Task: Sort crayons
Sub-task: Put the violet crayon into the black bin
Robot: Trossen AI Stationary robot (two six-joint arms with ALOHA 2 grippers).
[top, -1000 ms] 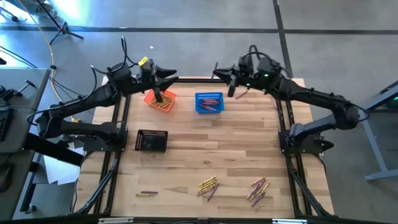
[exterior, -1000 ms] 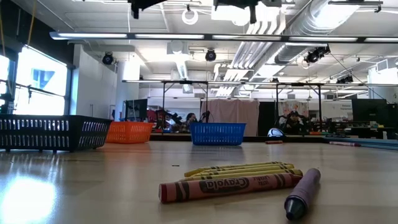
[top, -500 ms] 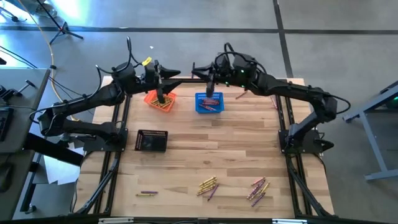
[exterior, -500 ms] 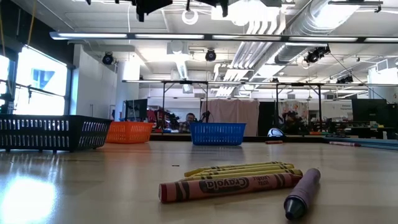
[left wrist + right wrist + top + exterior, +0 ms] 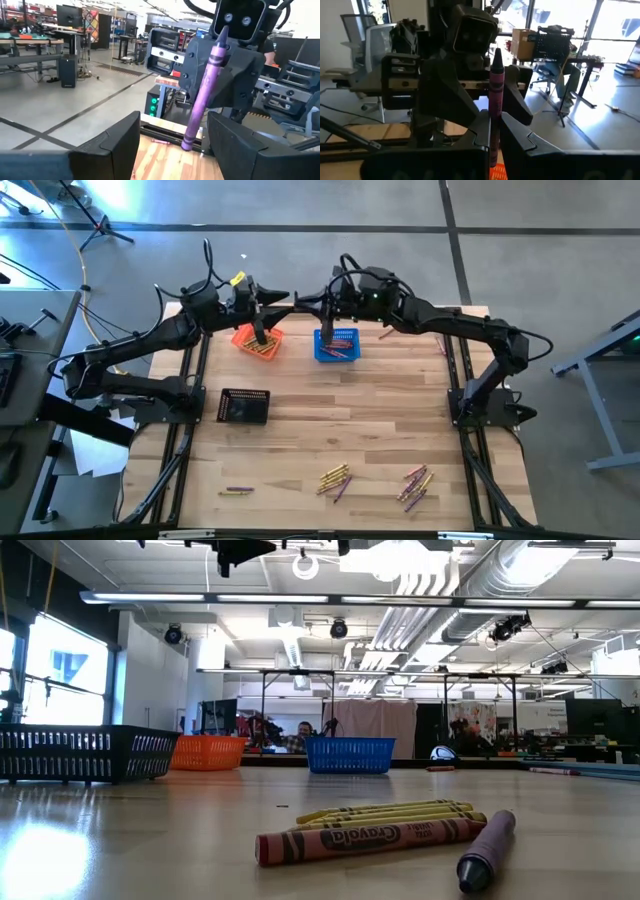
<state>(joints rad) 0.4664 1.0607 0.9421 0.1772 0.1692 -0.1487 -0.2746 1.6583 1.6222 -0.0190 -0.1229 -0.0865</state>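
- Loose crayons point(image 5: 336, 478) lie along the bench's near edge, some nearer its right corner.
- Near the far edge, the left tool point(image 5: 262, 333) hangs open over the orange basket point(image 5: 258, 343).
- The right tool point(image 5: 327, 328), up against the left one, pinches a purple crayon point(image 5: 494, 100).

Baskets on a wooden table

An orange basket point(image 5: 258, 341) sat beside a blue basket point(image 5: 337, 346); a black basket point(image 5: 244, 406) lay nearer the table point(image 5: 340, 430) middle.

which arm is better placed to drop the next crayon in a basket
Right. Its pincer is shut on a purple crayon and points sideways at the left pincer. The left pincer is open and empty above the orange basket.
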